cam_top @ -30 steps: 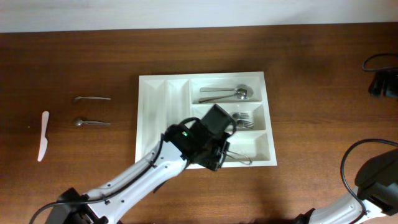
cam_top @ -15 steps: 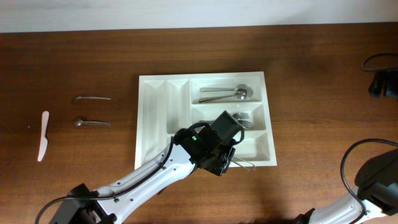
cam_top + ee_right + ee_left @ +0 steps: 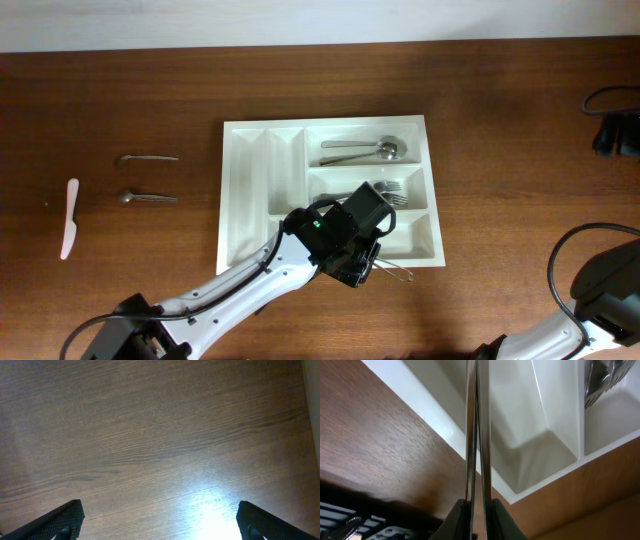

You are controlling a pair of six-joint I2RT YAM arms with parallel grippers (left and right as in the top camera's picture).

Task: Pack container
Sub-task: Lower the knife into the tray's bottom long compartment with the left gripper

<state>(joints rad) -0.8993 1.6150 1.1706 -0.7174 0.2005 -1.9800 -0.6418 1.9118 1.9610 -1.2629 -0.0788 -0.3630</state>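
At the far left a white knife (image 3: 69, 218) lay on the table (image 3: 500, 100). Near it, to the right, lay two metal utensils (image 3: 148, 158), one nearer than the other and not touching. The container (image 3: 245, 180) stood in the middle of the table. Its farthest wide compartment held spoons (image 3: 365, 151) and the middle one held forks (image 3: 392, 192). At its near right corner the left gripper (image 3: 368, 262) was clenched on a metal piece (image 3: 476, 435), thin and seen edge-on, which crossed the rim. What kind of piece it was I could not tell. Farther right the right gripper (image 3: 160, 520) hung over bare wood, fingers wide apart, holding nothing.
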